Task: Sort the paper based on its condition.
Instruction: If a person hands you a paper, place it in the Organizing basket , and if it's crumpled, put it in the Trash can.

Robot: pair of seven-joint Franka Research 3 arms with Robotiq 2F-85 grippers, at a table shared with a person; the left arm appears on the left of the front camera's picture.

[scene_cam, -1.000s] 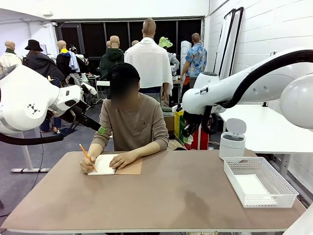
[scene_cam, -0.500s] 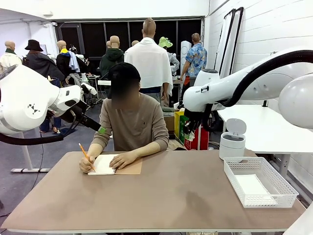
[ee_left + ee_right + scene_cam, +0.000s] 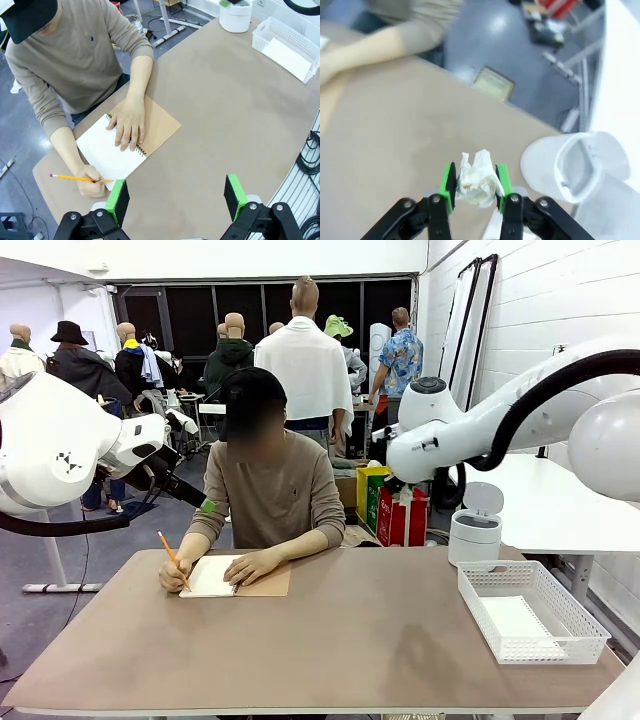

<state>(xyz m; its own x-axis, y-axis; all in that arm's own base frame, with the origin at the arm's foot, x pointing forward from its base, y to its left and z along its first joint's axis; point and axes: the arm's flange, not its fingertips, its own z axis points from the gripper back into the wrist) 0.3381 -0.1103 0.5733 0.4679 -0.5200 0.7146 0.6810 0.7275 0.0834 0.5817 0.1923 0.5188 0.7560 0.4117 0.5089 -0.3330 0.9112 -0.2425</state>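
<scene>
A crumpled wad of white paper [image 3: 476, 183] sits between the green pads of my right gripper [image 3: 475, 176], which is shut on it above the table's far right part. Just to its right stands a white bin [image 3: 570, 167] with its lid up. In the front view my right gripper [image 3: 450, 435] hangs high to the left of the bin [image 3: 474, 532]. My left gripper [image 3: 176, 196] is open and holds nothing, high above the table's left side. A flat white sheet [image 3: 515, 620] lies in the white basket [image 3: 550, 648].
A person at the far side writes with a pencil [image 3: 75, 177] on the white page of a spiral notebook [image 3: 112, 150] with a brown cover, one hand flat on it. The basket [image 3: 280, 25] and bin [image 3: 235, 15] stand at the table's right end. The brown table [image 3: 350, 640] is bare in the middle.
My right arm has swung to the right and its wrist has turned, carrying the crumpled paper toward the bin. The person's pencil hand has shifted slightly. The left arm is still.
</scene>
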